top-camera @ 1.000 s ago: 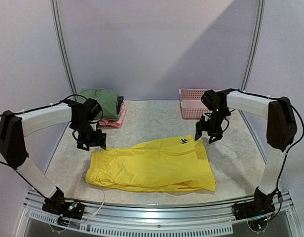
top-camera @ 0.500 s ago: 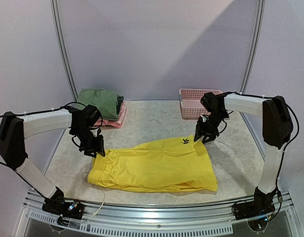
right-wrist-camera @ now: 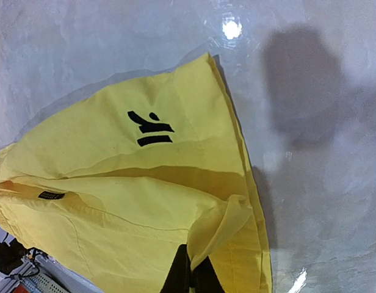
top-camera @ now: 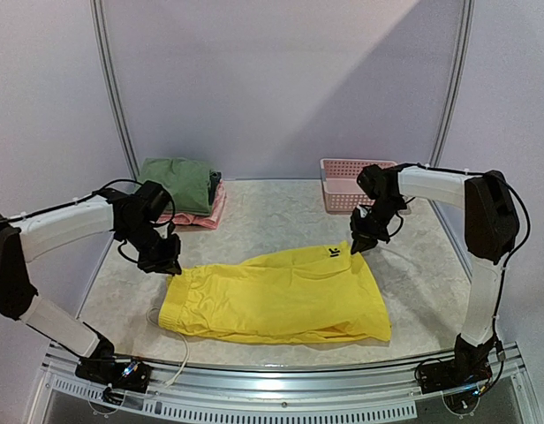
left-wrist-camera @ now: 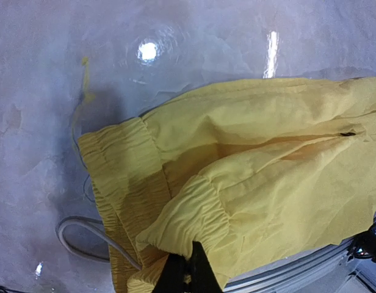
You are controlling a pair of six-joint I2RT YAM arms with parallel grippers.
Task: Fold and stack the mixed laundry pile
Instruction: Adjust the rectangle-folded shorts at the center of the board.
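Bright yellow shorts (top-camera: 276, 296) lie flat across the middle of the table. My left gripper (top-camera: 169, 267) is shut on the elastic waistband (left-wrist-camera: 188, 213) at the shorts' far left corner, and the cloth bunches over its black fingertips (left-wrist-camera: 187, 268). My right gripper (top-camera: 355, 246) is shut on a pinch of the leg hem (right-wrist-camera: 234, 217) at the far right corner, close to the black logo (right-wrist-camera: 151, 129). An olive-green shirt (top-camera: 177, 181) sits folded at the back left on a pink garment (top-camera: 210, 215).
A pink lattice basket (top-camera: 347, 184) stands at the back right, just behind my right arm. A white cord (left-wrist-camera: 93, 235) loops on the table by the waistband, near the front rail (top-camera: 281, 375).
Both grippers closed on the cloth at the shorts' far corners. The left one stayed at the waistband and the right one dropped to the hem.
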